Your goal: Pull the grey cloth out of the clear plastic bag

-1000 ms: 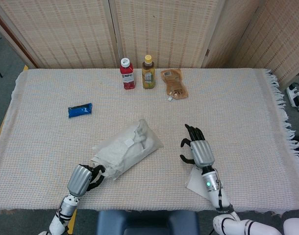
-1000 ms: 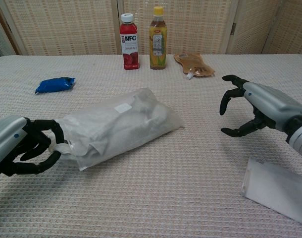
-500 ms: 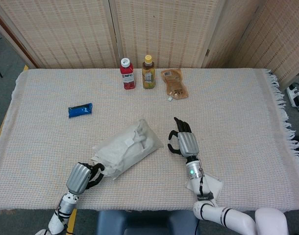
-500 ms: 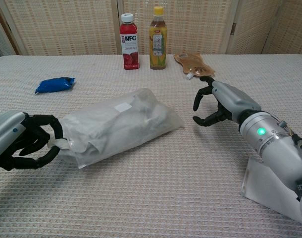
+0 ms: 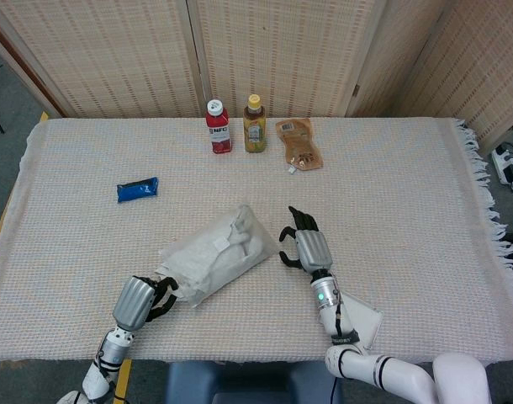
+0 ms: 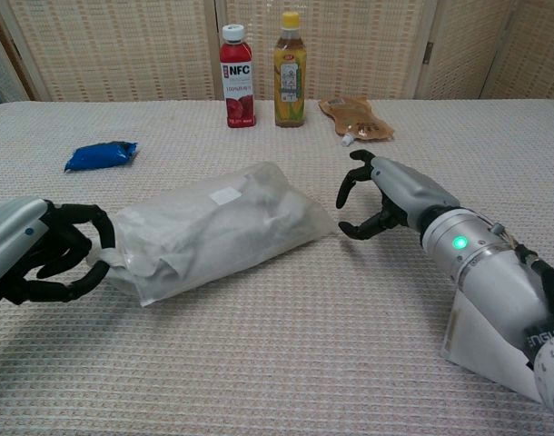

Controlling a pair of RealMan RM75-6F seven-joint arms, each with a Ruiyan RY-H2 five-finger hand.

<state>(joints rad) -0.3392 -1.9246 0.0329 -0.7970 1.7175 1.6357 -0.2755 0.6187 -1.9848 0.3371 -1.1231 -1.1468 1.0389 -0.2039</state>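
Observation:
The clear plastic bag (image 5: pixel 214 254) (image 6: pixel 213 232) lies slantwise on the woven tablecloth, with the pale grey cloth (image 6: pixel 259 204) bunched inside it. My left hand (image 5: pixel 139 301) (image 6: pixel 36 254) grips the cloth's end at the bag's near left end, its dark fingers curled around the cloth. My right hand (image 5: pixel 305 246) (image 6: pixel 386 195) hovers open just right of the bag's far right corner. Its fingers are curved and spread toward the plastic, with a small gap between them and the bag.
At the back stand a red NFC bottle (image 5: pixel 218 127) (image 6: pixel 238 75) and a yellow tea bottle (image 5: pixel 255 124) (image 6: pixel 290 69), with a brown pouch (image 5: pixel 298 143) (image 6: pixel 355 118) beside them. A blue packet (image 5: pixel 137 189) (image 6: pixel 100 155) lies far left. A white sheet (image 5: pixel 362 320) (image 6: pixel 481 341) sits under my right forearm.
My right hand has swept left across the table, from well clear of the bag to just beside its right corner. My left hand keeps its grip; the bag has barely shifted.

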